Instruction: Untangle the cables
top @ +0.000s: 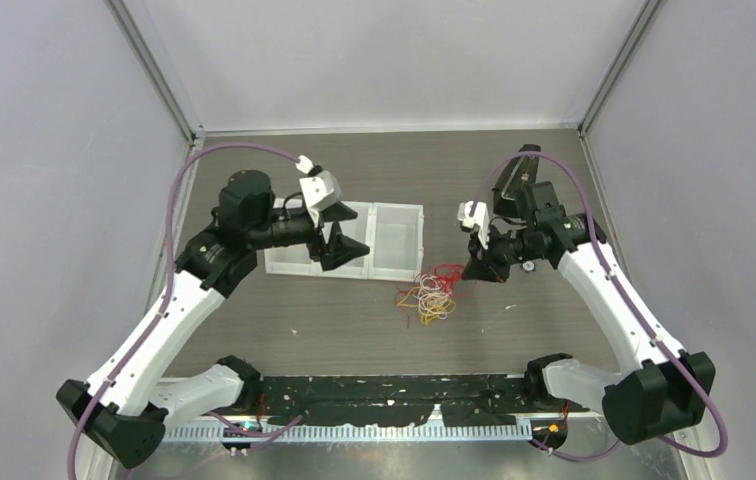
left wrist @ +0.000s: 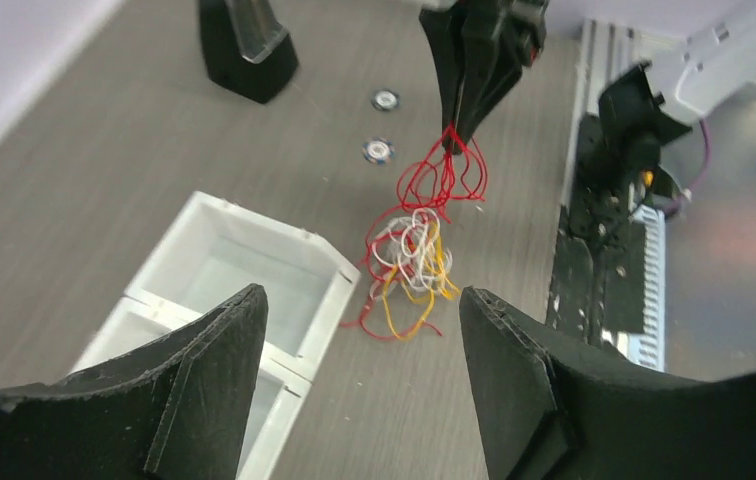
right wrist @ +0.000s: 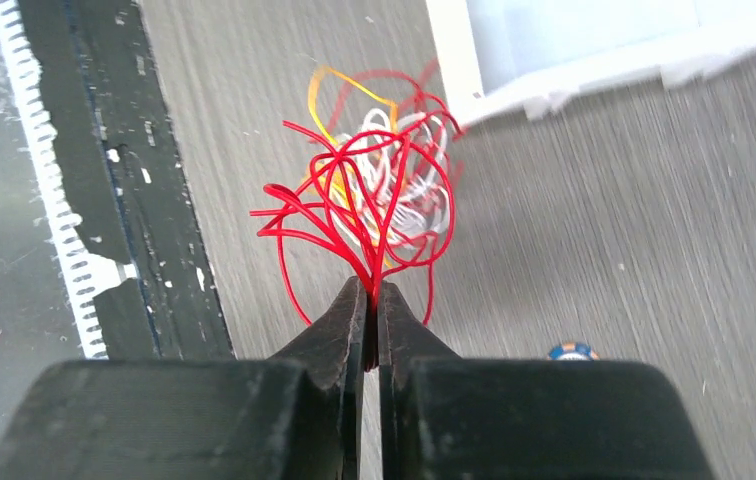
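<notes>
Right, the cables [top: 432, 295] are bunched in 1 loose knot of red, white and yellow-orange loops on the table [top: 354, 330], just beside the near right corner of the white tray [top: 394, 235]. Red strands climb out of the top of the knot and gather to a single point, and that point is pinched in the right gripper [top: 472, 272], its jaws pressed flat together on the red wire with no gap showing. From the right wrist, the red loops fan out ahead of the tips, with the white and yellow coils tucked behind them. The lower loops appear to reach the wood-grain surface.

Over on the other side, the left gripper [top: 339, 250] hangs with its jaws spread wide and nothing between them, above the middle of the tray's 3 compartments and well apart from the wires. 2 small round discs [left wrist: 379, 150] lie on the table past the bunch, and a black strip [top: 384, 400] runs along the near edge.
</notes>
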Motion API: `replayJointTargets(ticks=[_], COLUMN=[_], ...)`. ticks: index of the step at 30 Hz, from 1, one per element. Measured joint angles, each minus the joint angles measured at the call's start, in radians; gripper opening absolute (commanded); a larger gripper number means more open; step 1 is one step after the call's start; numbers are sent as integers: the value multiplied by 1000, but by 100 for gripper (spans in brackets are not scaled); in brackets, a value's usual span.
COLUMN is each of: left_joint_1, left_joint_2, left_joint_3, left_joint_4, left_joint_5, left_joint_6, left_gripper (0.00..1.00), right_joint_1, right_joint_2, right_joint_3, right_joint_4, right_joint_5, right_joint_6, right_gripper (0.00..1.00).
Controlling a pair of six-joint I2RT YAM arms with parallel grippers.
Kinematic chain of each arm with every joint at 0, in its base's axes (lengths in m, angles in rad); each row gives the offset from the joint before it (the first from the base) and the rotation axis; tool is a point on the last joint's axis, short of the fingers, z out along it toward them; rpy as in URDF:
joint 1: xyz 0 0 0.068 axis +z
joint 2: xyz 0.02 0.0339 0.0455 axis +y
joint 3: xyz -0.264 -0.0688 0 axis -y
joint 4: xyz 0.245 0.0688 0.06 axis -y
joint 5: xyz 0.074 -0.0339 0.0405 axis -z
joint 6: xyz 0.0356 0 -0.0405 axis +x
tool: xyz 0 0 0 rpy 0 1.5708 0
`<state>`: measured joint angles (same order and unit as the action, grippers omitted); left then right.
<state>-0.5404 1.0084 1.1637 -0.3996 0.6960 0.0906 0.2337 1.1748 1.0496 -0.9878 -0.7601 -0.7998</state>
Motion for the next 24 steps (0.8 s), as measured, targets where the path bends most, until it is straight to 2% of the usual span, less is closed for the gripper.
replayJointTargets(ticks=[8,13,24], left_joint_1=[-17,-87,-167], left_joint_2=[64,102,208], left_joint_3=[-66,-149,-173], left_joint_4=[11,51,168], left_joint_5=[154,195,233], left_joint_6=[195,343,420], left_gripper=[80,79,56], right_joint_1=[76,141,262], right_joint_2=[-95,-151,-204], right_joint_3=[3,38,107], right_joint_4=[-39,-44,-56], right_joint_5=[-102,-127,-134], right_joint_6=[-88,-111,-115], right_gripper=[5,5,5])
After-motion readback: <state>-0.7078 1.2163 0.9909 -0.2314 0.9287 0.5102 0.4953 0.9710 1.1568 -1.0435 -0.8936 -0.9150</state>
